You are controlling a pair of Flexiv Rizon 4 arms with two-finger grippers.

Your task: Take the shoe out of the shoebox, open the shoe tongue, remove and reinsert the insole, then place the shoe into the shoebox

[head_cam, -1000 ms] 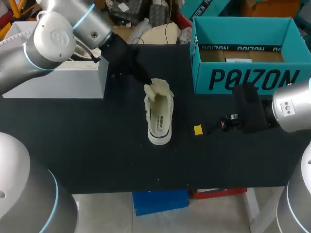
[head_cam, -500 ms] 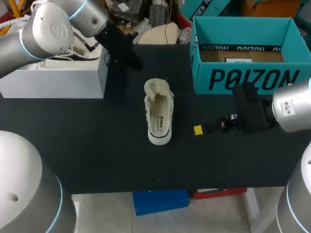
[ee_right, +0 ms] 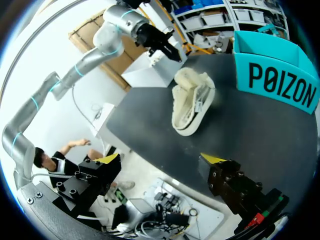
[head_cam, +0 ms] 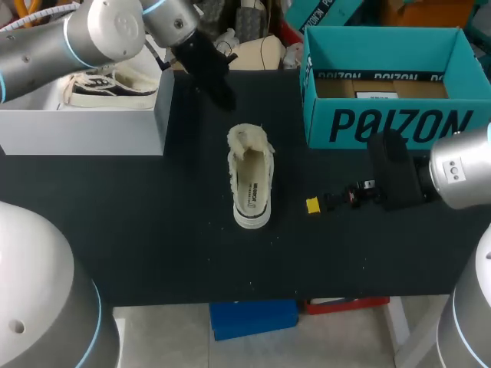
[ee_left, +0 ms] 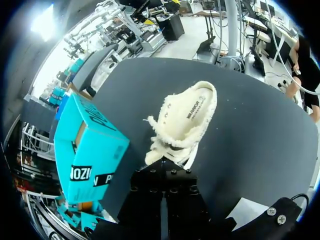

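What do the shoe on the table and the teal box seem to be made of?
The shoe looks like cream fabric, perhaps canvas or fleece, matte: its edges are fuzzy and frayed. The teal box looks like matte cardboard: brown flaps show inside.

Robotics lab, manipulation bench. Two bare-metal jointed arms with blue-lit rings at the joints are standing at one black-topped table (head_cam: 153,245). The left arm (head_cam: 100,34) is hanging over the far left corner, and the right arm (head_cam: 460,175) is sitting low at the right edge. The table is carrying a laid-out set, not everyday clutter. A teal shoebox (head_cam: 391,123) is standing open. A grey shoebox (head_cam: 84,130) is holding a dark-trimmed sneaker (head_cam: 107,83). A cream shoe (head_cam: 251,180) is lying alone mid-table, between the two arms.
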